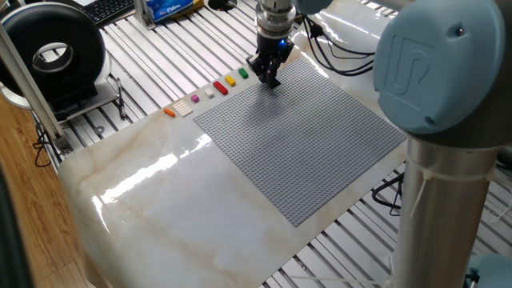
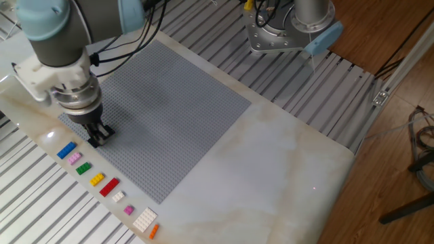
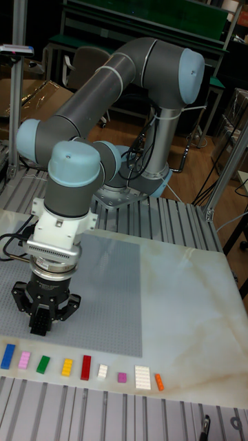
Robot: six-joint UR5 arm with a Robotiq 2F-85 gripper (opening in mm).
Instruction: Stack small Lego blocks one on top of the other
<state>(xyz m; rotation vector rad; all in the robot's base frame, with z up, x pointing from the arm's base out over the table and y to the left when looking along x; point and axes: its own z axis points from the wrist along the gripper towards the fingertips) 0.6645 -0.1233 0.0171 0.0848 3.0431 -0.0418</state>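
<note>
Gripper (image 2: 99,134) jaws nearly shut; black brick between them unconfirmed; blue brick (image 2: 66,150) hidden in one fixed view.

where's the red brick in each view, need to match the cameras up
One fixed view: red brick in the row left of the pincer, upper middle.
The other fixed view: red brick at lower left, in the row beside the grey baseplate.
Tall fixed view: red brick in the bottom row, upright.
Shared landmark: the grey baseplate's brick-side edge.

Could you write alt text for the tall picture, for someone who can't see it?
A grey robot arm's gripper hangs over a grey studded baseplate on a marble table. A row of small coloured bricks lies along the near edge.
</note>
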